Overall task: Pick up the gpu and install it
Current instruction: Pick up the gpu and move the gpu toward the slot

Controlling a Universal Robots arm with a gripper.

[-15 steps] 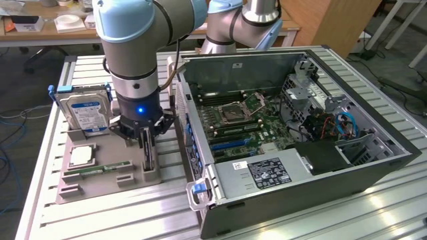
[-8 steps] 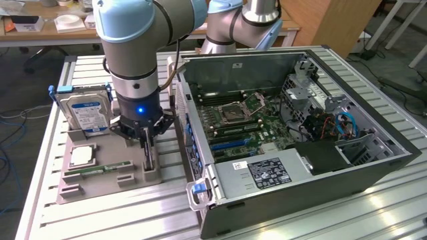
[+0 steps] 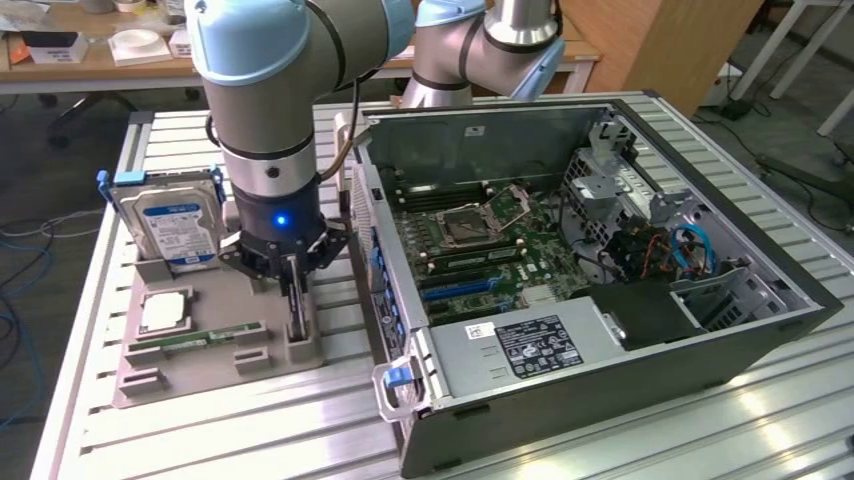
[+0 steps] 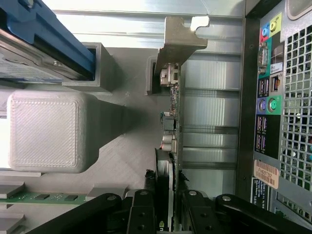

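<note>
Jaws pinching the gpu (image 4: 173,117), which stands on edge in the grey tray (image 3: 187,385) just to the exterior view's left of the open case (image 3: 601,410), the gripper (image 4: 168,197) seems mid-pick; freeing it calls for a straight upward lift.

The exterior view looks down from high and somewhat back: computer case (image 3: 641,370) at frame right, my gripper (image 3: 296,322) centre-left. My wrist view stares straight down, very close, along the gpu (image 4: 171,122). Both share the grey holder (image 3: 200,365) (image 4: 126,146) and the case's rear.
</note>
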